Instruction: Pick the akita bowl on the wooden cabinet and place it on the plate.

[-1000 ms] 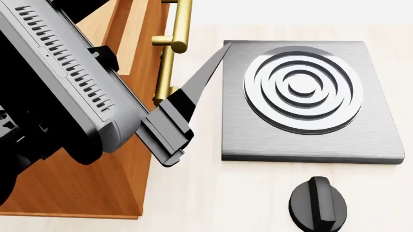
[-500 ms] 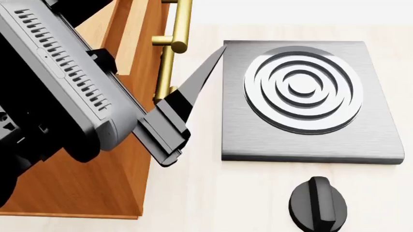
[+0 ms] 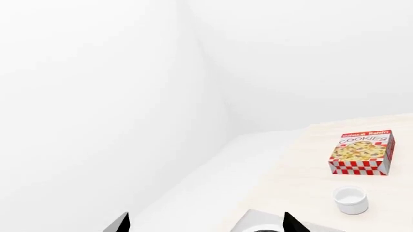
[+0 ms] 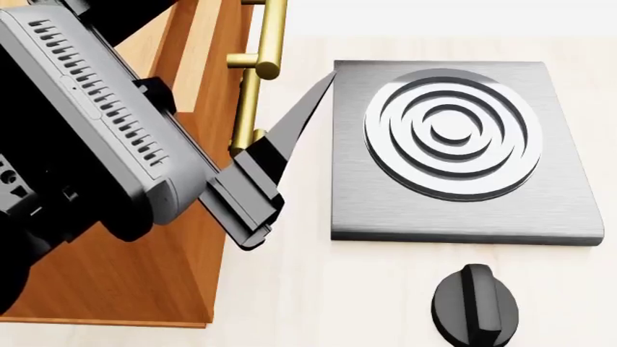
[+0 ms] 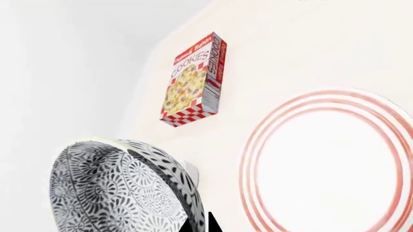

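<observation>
Between the right gripper's (image 5: 197,224) 2 dark fingertips, only their tips showing, sits the rim of the akita bowl (image 5: 119,188) (black-and-white floral pattern), so the fingers appear clenched on it, lifted off the wooden cabinet (image 4: 207,238). Just beyond the fingers lies the plate (image 5: 329,162), white with red rings, beside the bowl and not yet under it. Farther out stands a cookies box (image 5: 193,79). The left gripper's (image 3: 203,223) 2 fingertips stand spread apart, released and holding nothing, with a small white cup (image 3: 350,199) beyond them. A thin rim pinch could let the bowl swing or slip; releasing early would land it on the plate's edge and tip it.
</observation>
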Controlling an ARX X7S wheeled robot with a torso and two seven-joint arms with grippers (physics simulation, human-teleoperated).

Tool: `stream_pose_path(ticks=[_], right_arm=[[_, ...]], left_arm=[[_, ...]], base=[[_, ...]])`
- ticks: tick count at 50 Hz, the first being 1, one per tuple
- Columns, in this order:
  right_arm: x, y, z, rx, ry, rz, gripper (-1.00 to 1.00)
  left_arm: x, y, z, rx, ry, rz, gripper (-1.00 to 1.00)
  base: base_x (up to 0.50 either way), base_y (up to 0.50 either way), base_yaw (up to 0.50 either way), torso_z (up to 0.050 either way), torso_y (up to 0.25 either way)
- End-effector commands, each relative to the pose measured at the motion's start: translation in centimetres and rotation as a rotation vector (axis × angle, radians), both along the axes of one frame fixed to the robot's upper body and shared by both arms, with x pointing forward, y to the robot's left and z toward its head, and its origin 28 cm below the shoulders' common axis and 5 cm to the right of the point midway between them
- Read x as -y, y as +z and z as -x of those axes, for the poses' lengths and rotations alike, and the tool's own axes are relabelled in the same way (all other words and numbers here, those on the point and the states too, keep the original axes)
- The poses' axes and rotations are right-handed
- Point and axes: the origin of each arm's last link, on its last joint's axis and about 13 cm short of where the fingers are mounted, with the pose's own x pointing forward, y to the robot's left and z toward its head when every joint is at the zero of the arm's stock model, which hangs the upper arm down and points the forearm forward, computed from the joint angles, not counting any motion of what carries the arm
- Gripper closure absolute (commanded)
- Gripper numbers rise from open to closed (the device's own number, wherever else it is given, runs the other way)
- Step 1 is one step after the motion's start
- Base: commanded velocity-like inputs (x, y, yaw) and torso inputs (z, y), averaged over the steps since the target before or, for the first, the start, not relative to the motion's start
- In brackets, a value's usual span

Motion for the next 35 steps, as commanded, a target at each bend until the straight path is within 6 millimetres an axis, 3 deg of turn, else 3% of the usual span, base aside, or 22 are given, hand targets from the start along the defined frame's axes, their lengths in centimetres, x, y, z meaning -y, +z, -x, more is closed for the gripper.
stream_pose_path(ticks=[1, 35], right_arm=[[1.0, -0.5, -0.8, -0.042, -0.014, 0.028, 1.0], [2.5, -3.4, -1.4, -0.126, -0.059, -0.036, 1.0]], left_arm=[[0.0, -0.3, -0.1, -0.007, 0.002, 0.001, -1.0], [-0.1, -0.4, -0.2, -0.013, 0.004, 0.002, -1.0]], base=[[0.0, 0.0, 0.0, 0.0, 0.0], [0.0, 0.0, 0.0, 0.0, 0.0]])
